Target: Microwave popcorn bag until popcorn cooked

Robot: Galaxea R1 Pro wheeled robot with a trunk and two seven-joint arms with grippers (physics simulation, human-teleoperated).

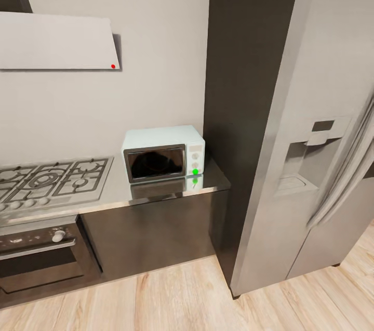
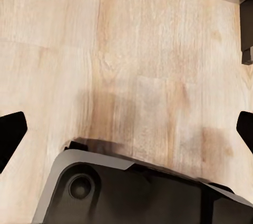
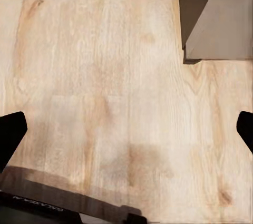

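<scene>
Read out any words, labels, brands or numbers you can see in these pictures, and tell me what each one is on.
No text can be read.
The microwave panel has two dials and a green light, no legible marks.
The built-in oven control strip carries tiny marks, too small to read.
The robot base in the right wrist view bears a faint line of lettering, too blurred to read.

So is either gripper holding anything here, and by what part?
Nothing is held: the left gripper and right gripper are open over bare wooden floor.
</scene>
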